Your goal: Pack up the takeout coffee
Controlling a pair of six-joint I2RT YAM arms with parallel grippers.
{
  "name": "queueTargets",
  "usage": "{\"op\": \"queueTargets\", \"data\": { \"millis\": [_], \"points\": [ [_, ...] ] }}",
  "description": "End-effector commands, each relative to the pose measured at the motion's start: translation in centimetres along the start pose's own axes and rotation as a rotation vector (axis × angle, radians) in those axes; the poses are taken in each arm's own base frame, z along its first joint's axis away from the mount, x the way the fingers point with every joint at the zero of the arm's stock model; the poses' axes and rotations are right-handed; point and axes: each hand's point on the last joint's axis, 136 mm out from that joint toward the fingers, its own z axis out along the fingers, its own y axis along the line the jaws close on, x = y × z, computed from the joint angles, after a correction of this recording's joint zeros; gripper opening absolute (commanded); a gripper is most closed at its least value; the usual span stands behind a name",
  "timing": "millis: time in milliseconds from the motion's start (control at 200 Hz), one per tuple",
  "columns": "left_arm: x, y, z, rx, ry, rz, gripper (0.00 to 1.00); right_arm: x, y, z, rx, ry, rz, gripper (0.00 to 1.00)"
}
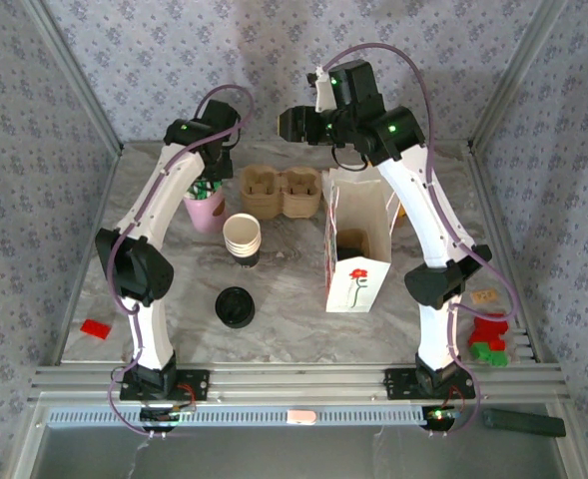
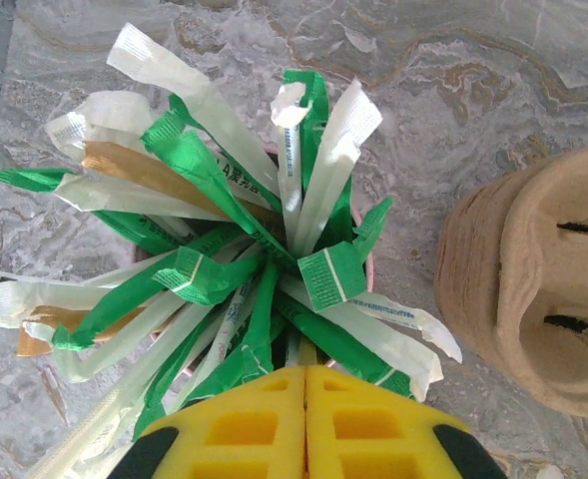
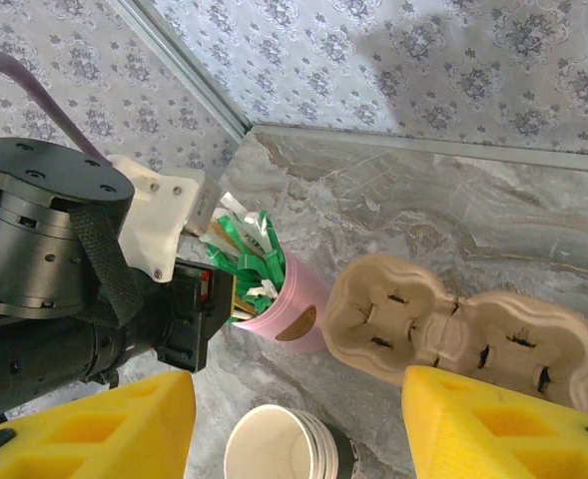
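The left claw (image 2: 305,394) is pressed shut at the bundle of green and white packets (image 2: 224,230) in the pink cup (image 1: 206,212) near the tabletop's (image 1: 289,299) back-left corner. I cannot tell whether it pinches 1. The right claw (image 3: 298,399) hangs wide and empty above the cardboard carrier (image 3: 473,339) by the back edge. The takeout coffee (image 1: 351,244) stands inside the white bag (image 1: 356,284), right of centre.

Takeout coffee (image 1: 351,243): brown cardboard thing, seemingly upright, deep inside open white paper bag (image 1: 358,274), right of centre.
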Motion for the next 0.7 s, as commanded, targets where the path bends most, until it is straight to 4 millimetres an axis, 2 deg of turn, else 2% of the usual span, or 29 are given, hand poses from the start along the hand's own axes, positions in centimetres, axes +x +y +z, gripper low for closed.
{"op": "queueTargets", "data": {
  "millis": [0,205,300,385,485,695],
  "points": [
    [-0.9,0.6,-2.1,-0.005,-0.043,0.003,0.07,-0.1,0.6,-1.8,-0.01,-0.008,-0.008,0.59],
    [-1.4,0.7,-3.0,0.002,-0.069,0.003,0.06,-0.2,0.6,-1.9,-0.01,-0.011,-0.008,0.59],
    [-1.6,0.7,-3.1,0.003,-0.076,0.001,0.09,-0.2,0.6,-2.0,-0.009,-0.012,-0.009,0.59],
    [-1.6,0.6,-2.9,0.002,-0.074,0.003,0.19,-0.3,0.7,-2.1,-0.01,-0.013,-0.01,0.59],
    [-1.4,0.3,-2.4,0.005,-0.061,0.009,0.23,-0.3,0.7,-2.2,-0.011,-0.014,-0.012,0.59],
    [-1.3,0.0,-1.9,0.009,-0.053,0.009,0.24,-0.2,0.7,-2.4,-0.007,-0.013,-0.012,0.59]
  ]
}}
